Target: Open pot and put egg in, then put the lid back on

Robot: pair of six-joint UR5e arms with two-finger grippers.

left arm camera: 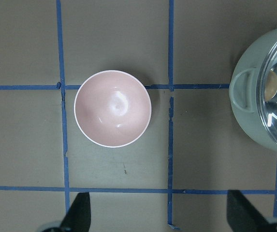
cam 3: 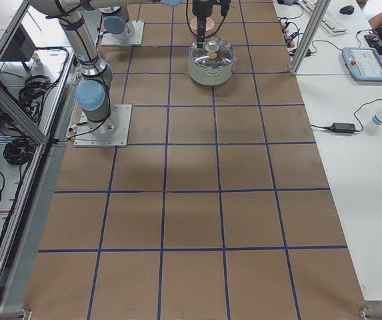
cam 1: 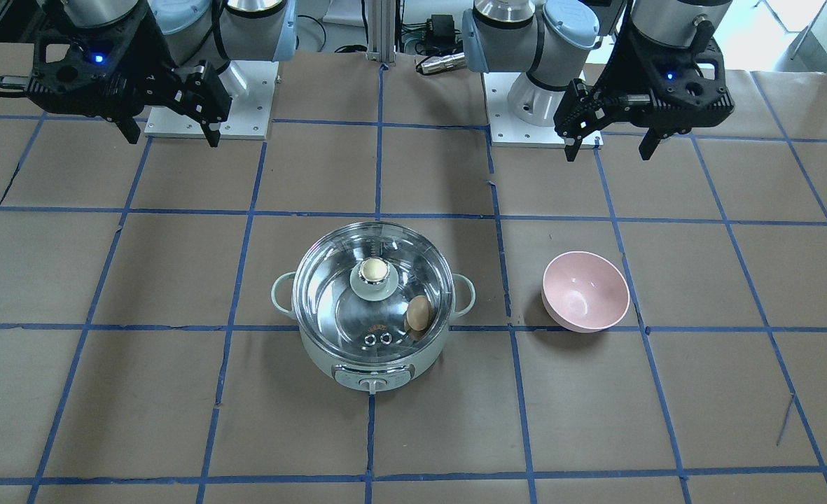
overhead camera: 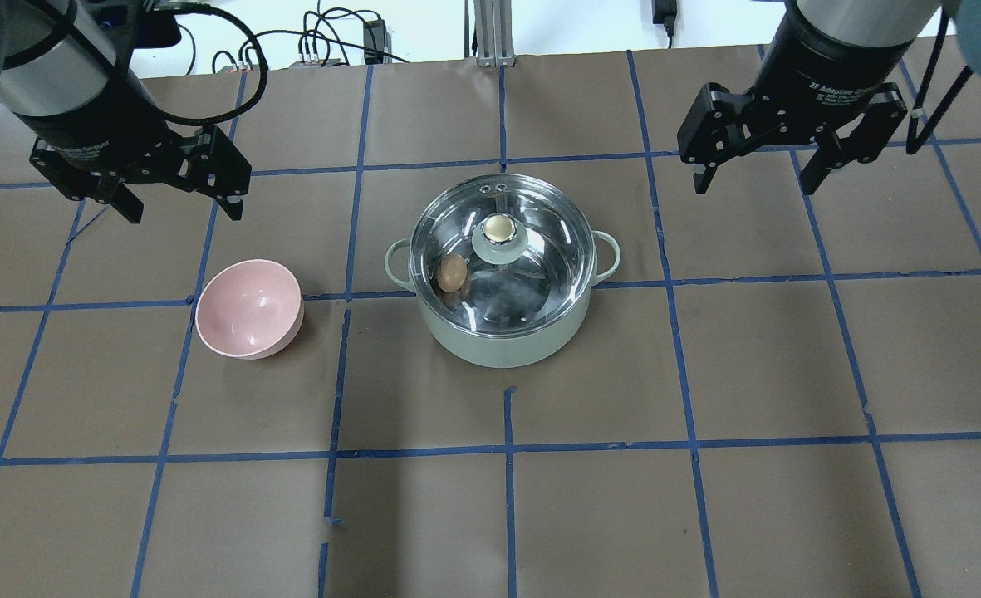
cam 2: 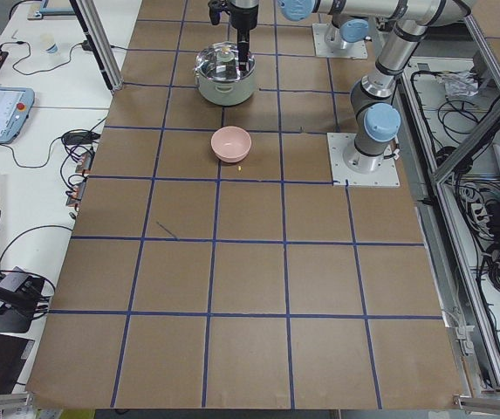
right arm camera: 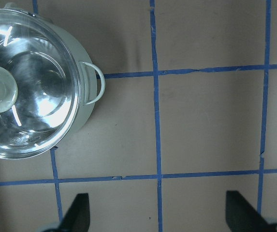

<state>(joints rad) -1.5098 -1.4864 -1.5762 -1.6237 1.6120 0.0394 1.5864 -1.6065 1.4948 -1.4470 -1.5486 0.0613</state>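
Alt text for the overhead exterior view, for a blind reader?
A mint-green pot sits mid-table with its glass lid on and a brown egg inside. An empty pink bowl stands to its left; the left gripper and right gripper hang open, touching nothing.

Silver arms (overhead camera: 58,75), pale-blue joint caps (cam 2: 379,122), black grippers (overhead camera: 184,214)

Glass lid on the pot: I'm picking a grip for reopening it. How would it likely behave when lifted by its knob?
The glass lid is probably rigid and fairly heavy for its size, and breakable if dropped. Its rounded, shiny knob looks slippery, so a grip might slide off. Held only at centre, the wide disc could tilt.
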